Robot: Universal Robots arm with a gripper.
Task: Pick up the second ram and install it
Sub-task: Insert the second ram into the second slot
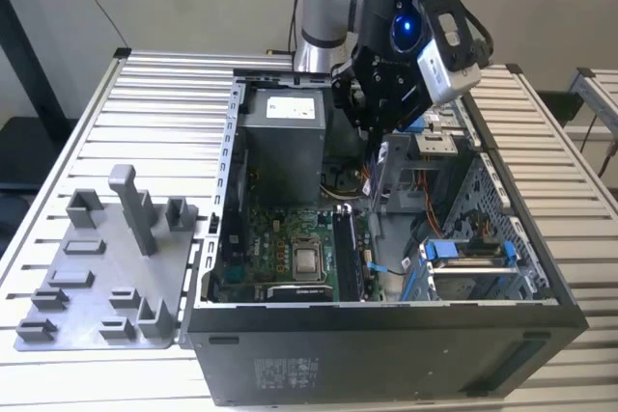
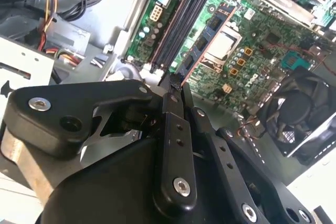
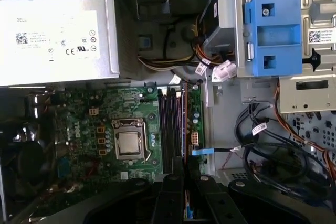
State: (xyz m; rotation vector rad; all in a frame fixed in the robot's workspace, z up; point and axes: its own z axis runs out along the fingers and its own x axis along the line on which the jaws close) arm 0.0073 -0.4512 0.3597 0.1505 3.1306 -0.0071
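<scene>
My gripper (image 1: 372, 134) hangs inside the open computer case (image 1: 386, 354), above the green motherboard (image 1: 280, 238). In both wrist views the black fingers (image 2: 172, 129) are closed on the second ram (image 2: 211, 34), a thin dark stick with black chips and a coppery edge. The ram reaches out from the gripper (image 2: 173, 85) over the motherboard (image 2: 262, 35), beside the long black memory slots (image 2: 184, 19). In the first wrist view the ram (image 3: 184, 124) shows edge-on, in line with the slots (image 3: 169, 129), and runs down into the gripper (image 3: 185, 167). The stick is not seated in a slot.
The grey power supply (image 3: 52, 40) fills the case's back corner. A blue drive bracket (image 3: 273, 30) and loose cables (image 3: 262, 145) sit beside the slots. The processor socket (image 3: 128, 142) and a black fan (image 2: 299, 108) lie on the board's other side. A grey fixture tray (image 1: 106, 267) stands outside the case.
</scene>
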